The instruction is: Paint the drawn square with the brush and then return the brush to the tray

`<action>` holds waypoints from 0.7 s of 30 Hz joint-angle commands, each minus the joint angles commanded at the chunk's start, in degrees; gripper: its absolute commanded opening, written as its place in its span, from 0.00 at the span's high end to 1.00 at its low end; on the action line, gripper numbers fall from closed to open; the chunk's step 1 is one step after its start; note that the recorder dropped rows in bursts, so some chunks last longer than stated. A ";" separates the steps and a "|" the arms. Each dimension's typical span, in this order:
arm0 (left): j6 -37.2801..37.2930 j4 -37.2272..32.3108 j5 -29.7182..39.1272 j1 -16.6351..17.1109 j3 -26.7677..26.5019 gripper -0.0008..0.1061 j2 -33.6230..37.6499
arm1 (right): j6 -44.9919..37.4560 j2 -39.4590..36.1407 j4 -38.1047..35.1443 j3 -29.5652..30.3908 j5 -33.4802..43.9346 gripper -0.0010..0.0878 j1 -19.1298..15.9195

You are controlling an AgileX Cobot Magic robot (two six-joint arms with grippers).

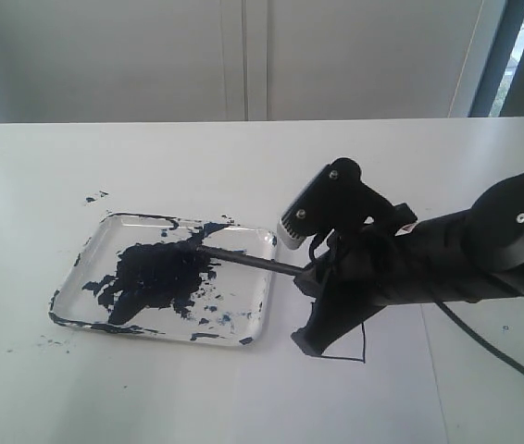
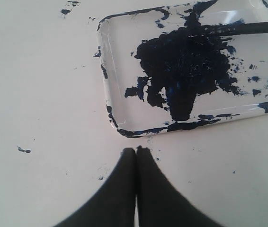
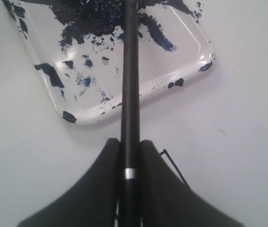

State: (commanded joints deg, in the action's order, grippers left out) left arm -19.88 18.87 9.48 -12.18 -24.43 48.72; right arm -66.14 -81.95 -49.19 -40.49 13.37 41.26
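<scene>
No readable text or labels appear anywhere.

- We count one tray.
- We count one brush.
- We count one drawn square, its outline only partly in view.
- We count two grippers: the left gripper and the right gripper.
- We count one table.
- We count one large paint blotch; the small specks around it are too fine for us to tally.

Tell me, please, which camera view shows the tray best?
The exterior view: the whole tray shows, all four corners and its paint blotch. The left wrist view cuts off one end; the right wrist view shows only one end, crossed by the brush.
</scene>
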 joint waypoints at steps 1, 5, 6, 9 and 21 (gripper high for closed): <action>0.00 0.00 0.00 0.00 0.00 0.99 0.00 | 0.00 0.06 0.00 0.00 0.89 0.99 0.00; 0.00 0.00 -0.12 0.00 0.00 0.99 0.00 | 0.90 -0.15 0.00 0.00 1.86 0.99 0.00; 0.00 0.00 -0.12 0.00 0.00 0.99 0.00 | 0.96 -0.43 0.00 0.00 1.73 0.99 0.00; 0.00 0.00 -0.12 0.00 0.00 0.99 0.00 | 0.99 -1.55 0.00 0.00 1.73 0.99 0.00; 0.00 0.00 0.01 0.00 0.00 0.99 0.00 | 5.04 -4.52 0.23 0.00 -1.01 0.99 0.00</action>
State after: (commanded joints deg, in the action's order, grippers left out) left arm -19.88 18.87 9.49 -12.18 -24.43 48.72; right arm -61.10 -86.47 -48.96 -40.49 12.36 41.26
